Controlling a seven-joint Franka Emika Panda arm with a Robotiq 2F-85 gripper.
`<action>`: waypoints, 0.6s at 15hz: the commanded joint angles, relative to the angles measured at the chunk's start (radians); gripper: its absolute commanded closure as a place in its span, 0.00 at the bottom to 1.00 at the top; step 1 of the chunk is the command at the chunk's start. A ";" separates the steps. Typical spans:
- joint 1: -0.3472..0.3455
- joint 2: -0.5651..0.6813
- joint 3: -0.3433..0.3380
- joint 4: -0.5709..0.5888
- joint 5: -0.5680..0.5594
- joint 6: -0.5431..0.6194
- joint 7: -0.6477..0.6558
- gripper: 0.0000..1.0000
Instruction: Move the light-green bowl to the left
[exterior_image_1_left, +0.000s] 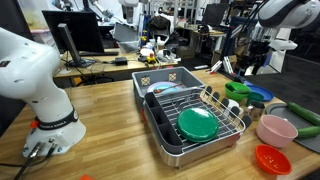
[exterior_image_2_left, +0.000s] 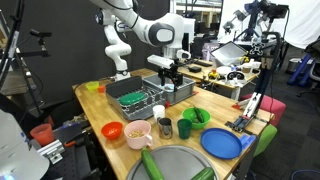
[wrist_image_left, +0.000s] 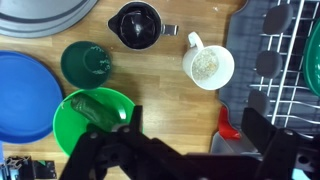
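Observation:
The light-green bowl (wrist_image_left: 95, 122) stands on the wooden table at the lower left of the wrist view, with a small green item inside it. It also shows in both exterior views (exterior_image_1_left: 236, 90) (exterior_image_2_left: 196, 118), next to a blue plate. My gripper (wrist_image_left: 195, 140) is open and empty. It hangs well above the table, its left finger over the bowl's right rim and its right finger over the dish rack's edge. It shows high above the bowl in both exterior views (exterior_image_1_left: 251, 60) (exterior_image_2_left: 172, 74).
The blue plate (wrist_image_left: 20, 95), a dark green cup (wrist_image_left: 85, 62), a silver metal jug (wrist_image_left: 135, 25) and a white mug (wrist_image_left: 208, 67) stand around the bowl. The dish rack (exterior_image_1_left: 225, 125) holds a darker green flat dish (exterior_image_1_left: 196, 123). A pink bowl (exterior_image_1_left: 277, 130) and a red bowl (exterior_image_1_left: 271, 158) stand near the table edge.

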 joint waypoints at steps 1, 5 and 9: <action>-0.016 0.001 0.017 0.002 -0.009 -0.002 0.006 0.00; 0.003 0.037 -0.001 0.008 -0.079 0.080 0.034 0.00; -0.006 0.130 0.001 0.037 -0.149 0.200 0.018 0.00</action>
